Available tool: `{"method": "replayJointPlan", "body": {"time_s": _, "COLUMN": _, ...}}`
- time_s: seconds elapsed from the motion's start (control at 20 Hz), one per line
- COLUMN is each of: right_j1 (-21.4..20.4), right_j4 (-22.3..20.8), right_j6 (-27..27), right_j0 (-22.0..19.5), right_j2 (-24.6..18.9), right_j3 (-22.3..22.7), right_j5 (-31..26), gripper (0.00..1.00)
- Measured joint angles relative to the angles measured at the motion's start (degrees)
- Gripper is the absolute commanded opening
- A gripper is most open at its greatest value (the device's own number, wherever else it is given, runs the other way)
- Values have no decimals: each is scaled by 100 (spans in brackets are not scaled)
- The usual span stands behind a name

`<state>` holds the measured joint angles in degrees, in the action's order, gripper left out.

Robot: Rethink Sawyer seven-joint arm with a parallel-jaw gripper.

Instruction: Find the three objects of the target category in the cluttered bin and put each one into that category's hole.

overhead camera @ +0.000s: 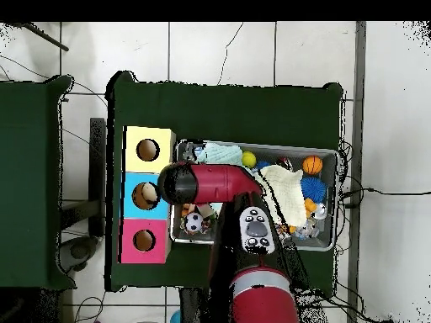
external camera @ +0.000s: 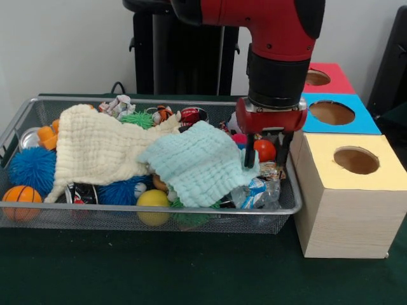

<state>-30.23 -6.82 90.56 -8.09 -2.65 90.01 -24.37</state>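
A: Log entry. Largest first: the surface (external camera: 191,273), under dark green cloth. On it the wire mesh bin (external camera: 19,124), long and shallow, and just beside its end a row of three wooden boxes.

B: Boxes, by colour?

A: Yellow-topped box (external camera: 346,197) nearest the camera in the front view, then blue-topped box (external camera: 334,114), then red-topped box (external camera: 324,77). Each has one round hole in its top. A pale, rounded object can be made out inside the blue-topped box's hole.

B: Bin contents?

A: Cluttered. A cream cloth (external camera: 95,149) lies across the middle, a pale blue cloth (external camera: 200,162) overlapping its end. Around them: a blue spiky ball (external camera: 28,168), a small basketball (external camera: 21,197) in the corner, a yellow ball (external camera: 152,202) against the front wall, a green spiky ball (external camera: 137,119), a red ball (external camera: 264,150), crumpled clear packaging (external camera: 257,190). A can (external camera: 193,115) shows at the far wall.

B: Any writing legible?

A: None. Print on the can and packaging is too small to read.

B: Arm and tool?

A: Red and black arm (external camera: 280,51) comes down over the bin's end nearest the boxes. The tool (external camera: 266,151) hangs with dark fingers spread either side of the red ball. Whether they touch it, cannot tell. Not pinching anything clearly.

B: Target objects?

A: The category cannot be told from the views; all loose items but the one in the blue-topped box are in the bin.
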Motion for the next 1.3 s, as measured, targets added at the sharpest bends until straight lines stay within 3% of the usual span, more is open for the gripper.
{"method": "replayJointPlan", "body": {"time_s": 0.4, "right_j1": 37, "right_j4": 0, "right_j6": 0, "right_j0": -326, "right_j2": -118, "right_j3": -109, "right_j5": -40, "gripper": 100}}
{"method": "replayJointPlan", "body": {"time_s": 1.3, "right_j1": 536, "right_j4": 0, "right_j6": 1, "right_j0": -351, "right_j2": -412, "right_j3": -491, "right_j5": -154, "gripper": 100}}
